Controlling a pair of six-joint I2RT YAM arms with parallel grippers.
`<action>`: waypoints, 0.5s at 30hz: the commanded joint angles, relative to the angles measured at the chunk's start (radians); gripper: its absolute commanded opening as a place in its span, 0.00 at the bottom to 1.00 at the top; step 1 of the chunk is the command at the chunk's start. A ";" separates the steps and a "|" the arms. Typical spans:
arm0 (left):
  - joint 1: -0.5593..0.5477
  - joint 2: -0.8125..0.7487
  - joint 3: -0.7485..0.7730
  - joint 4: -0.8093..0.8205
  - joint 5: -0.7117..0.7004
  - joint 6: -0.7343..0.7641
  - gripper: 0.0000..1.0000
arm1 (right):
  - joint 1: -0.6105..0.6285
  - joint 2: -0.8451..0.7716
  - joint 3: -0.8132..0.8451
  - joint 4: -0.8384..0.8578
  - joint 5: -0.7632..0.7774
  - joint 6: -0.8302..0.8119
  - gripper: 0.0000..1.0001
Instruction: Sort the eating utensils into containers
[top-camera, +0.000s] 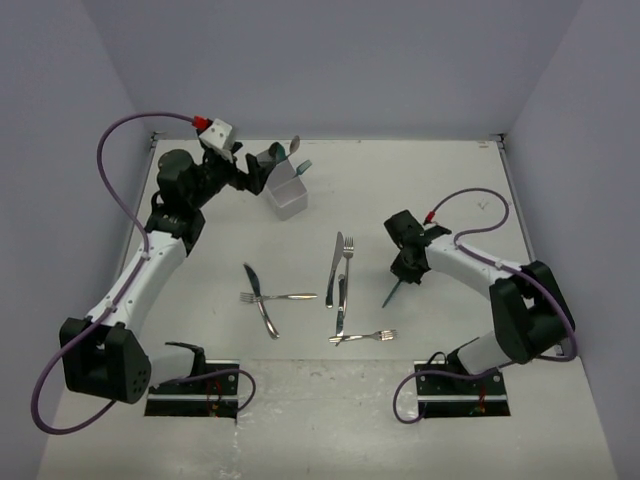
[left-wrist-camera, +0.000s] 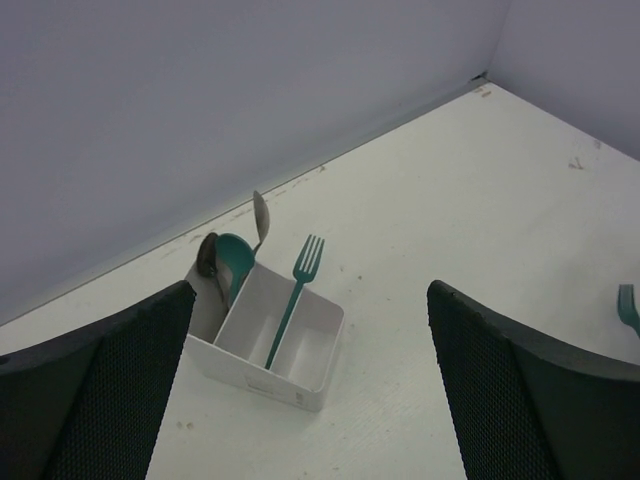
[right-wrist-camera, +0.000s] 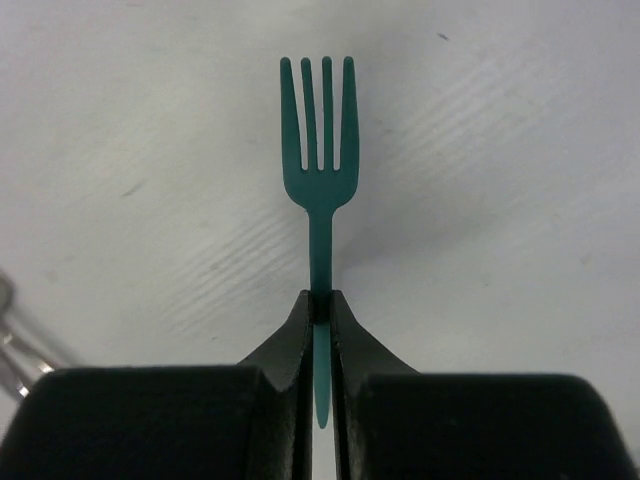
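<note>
as right end effector (right-wrist-camera: 320, 302) grips one teal fork (right-wrist-camera: 320, 180), organiser (left-wrist-camera: 290, 385) holds another.

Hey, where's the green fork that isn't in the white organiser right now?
The green fork is pinched by its handle in the right gripper, on the right of the top view, just right of the loose metal cutlery.

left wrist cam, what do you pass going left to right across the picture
left-side finger → teal spoon → teal fork, both standing in the white organiser → right-side finger → teal utensil tip at the right edge
</note>
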 joint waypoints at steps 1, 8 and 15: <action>0.001 0.033 0.027 0.016 0.168 -0.050 1.00 | 0.088 -0.131 0.058 0.170 0.153 -0.231 0.00; -0.099 0.168 0.030 0.159 0.452 -0.219 1.00 | 0.099 -0.251 0.151 0.488 0.036 -0.401 0.00; -0.222 0.317 0.074 0.373 0.618 -0.431 1.00 | 0.099 -0.348 0.090 0.795 -0.349 -0.655 0.00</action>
